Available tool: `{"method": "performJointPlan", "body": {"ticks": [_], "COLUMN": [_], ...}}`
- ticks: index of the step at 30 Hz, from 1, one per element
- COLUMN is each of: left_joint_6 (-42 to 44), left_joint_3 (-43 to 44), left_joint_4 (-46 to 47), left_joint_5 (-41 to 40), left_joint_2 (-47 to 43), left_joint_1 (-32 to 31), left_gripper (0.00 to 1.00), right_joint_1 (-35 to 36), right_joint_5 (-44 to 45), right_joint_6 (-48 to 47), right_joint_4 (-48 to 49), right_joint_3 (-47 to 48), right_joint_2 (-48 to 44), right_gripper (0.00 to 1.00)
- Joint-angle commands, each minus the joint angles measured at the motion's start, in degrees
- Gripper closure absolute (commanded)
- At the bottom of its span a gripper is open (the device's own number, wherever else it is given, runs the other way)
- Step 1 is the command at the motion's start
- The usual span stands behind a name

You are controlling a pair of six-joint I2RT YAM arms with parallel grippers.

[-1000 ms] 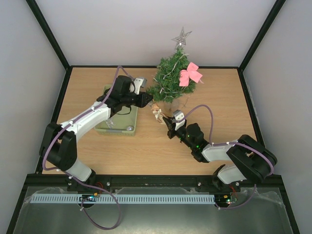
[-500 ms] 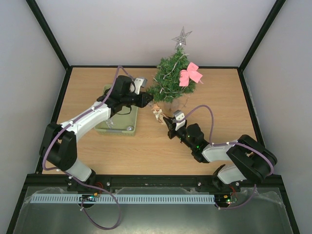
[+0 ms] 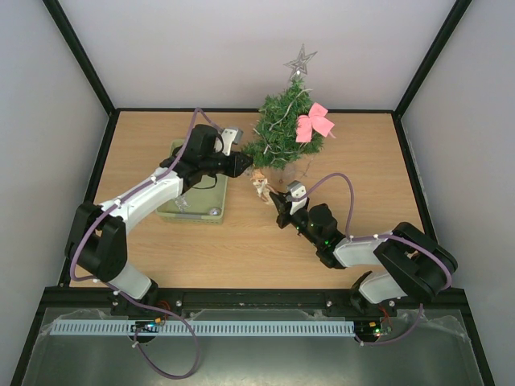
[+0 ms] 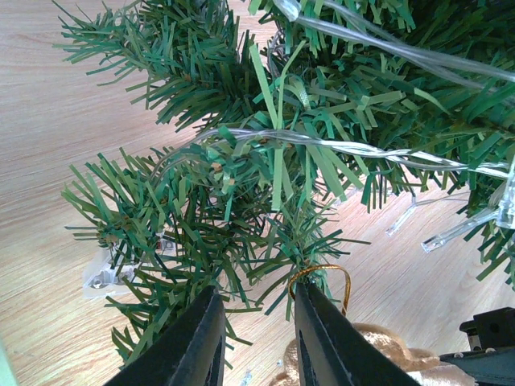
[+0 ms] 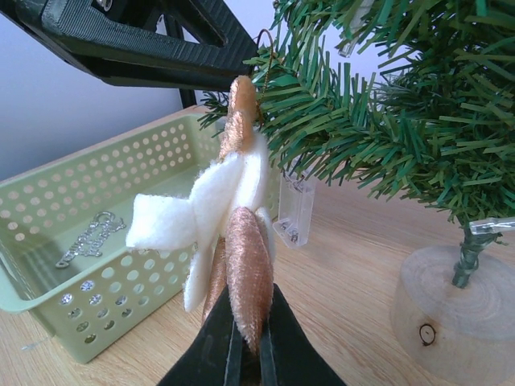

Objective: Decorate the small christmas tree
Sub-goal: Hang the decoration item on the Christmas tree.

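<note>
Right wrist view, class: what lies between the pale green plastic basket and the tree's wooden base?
A copper-and-white fabric ornament, pinched by the right hand.

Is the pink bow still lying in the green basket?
No, the pink bow already sits on the tree, while the green basket holds a silvery chain.

Tree (image 4: 306, 137) branches fill the view, strung with clear light wire (image 4: 386, 153). The left gripper (image 4: 257, 338) fingers straddle a lower branch tip. A gold loop (image 4: 322, 277) hangs just right, above a tan ornament (image 4: 378, 354).
</note>
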Motion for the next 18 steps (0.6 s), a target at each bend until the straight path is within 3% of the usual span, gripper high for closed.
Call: {"method": "performJointPlan", "body": {"ticks": [1, 14, 18], "left_joint_6": [0.6, 0.7, 0.7], "left_joint_3": [1.6, 1.9, 2.0], "left_joint_4": [0.4, 0.4, 0.5], "left_joint_5": [-0.3, -0.2, -0.2], "left_joint_2": [-0.5, -0.4, -0.2], "left_joint_1": [-0.3, -0.4, -0.4], "left_gripper": [0.73, 0.73, 0.73], "right_joint_1": [-0.3, -0.7, -0.7], "right_joint_5": [1.6, 2.2, 2.4], "right_joint_6": [1.0, 2.3, 2.0], "right_joint_4": [2.6, 4.1, 3.9], "right_joint_3": [-0.1, -1.0, -1.0], "right_joint_2": [0.9, 3.0, 2.8], "right_gripper": [0.98, 0.97, 0.87]}}
